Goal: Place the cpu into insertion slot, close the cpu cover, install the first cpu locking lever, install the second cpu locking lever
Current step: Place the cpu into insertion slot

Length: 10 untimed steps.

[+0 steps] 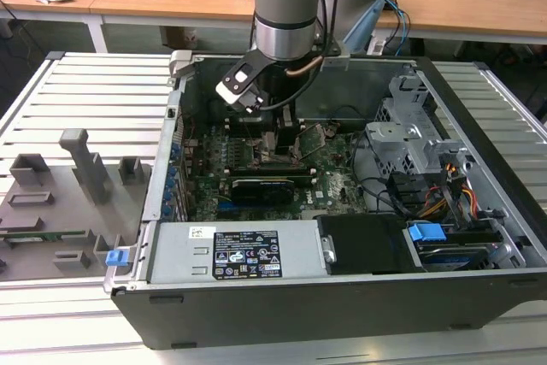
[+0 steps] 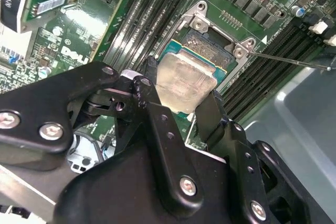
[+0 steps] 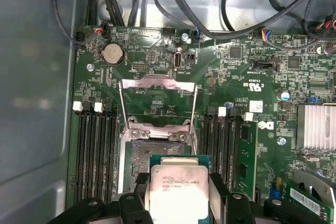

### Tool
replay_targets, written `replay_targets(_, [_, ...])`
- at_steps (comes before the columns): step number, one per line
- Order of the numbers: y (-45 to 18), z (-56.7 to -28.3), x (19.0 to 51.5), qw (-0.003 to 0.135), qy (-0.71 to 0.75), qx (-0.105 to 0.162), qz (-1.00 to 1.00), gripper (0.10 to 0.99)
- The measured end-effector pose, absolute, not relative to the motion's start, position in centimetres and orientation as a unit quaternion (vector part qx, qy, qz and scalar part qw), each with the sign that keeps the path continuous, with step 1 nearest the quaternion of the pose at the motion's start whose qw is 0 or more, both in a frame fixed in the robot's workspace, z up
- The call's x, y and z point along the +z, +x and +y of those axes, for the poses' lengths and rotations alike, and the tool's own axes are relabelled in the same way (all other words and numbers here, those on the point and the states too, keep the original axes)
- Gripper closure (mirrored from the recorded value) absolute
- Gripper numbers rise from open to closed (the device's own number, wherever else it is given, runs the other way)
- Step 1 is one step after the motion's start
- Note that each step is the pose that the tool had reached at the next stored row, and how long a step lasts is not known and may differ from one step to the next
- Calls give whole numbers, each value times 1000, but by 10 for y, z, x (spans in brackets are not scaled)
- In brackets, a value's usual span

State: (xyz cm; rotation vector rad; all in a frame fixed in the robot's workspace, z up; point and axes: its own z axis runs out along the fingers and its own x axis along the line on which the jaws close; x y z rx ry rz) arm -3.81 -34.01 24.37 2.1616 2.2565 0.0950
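My gripper (image 2: 181, 85) is shut on the cpu (image 2: 186, 80), a square chip with a silvery-grey top and a green edge, gripped at two opposite sides. The chip hangs partly over the insertion slot (image 2: 212, 43), a dark square socket with a metal rim in the green board. I cannot tell whether chip and socket touch. In the first wrist view the cpu (image 3: 176, 190) sits between the black fingers, partly over the insertion slot (image 3: 157, 150). The cpu cover (image 3: 152, 83) stands swung open beyond the socket. A thin locking lever (image 2: 294, 61) sticks out sideways. In the exterior view the gripper (image 1: 280, 138) is low inside the computer case.
Black memory slots (image 3: 94, 150) run along both sides of the socket. A black card (image 1: 261, 187), the power supply (image 1: 248, 254) and a drive cage (image 1: 414, 138) crowd the case. Cables (image 3: 210, 3) hang past the board. A grey fixture plate (image 1: 60, 203) lies at the exterior view's left.
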Motion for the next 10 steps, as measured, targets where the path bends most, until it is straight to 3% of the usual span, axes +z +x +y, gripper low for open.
replay_targets(10, [-38, -336, 234, 8, 691, 30, 722, 549])
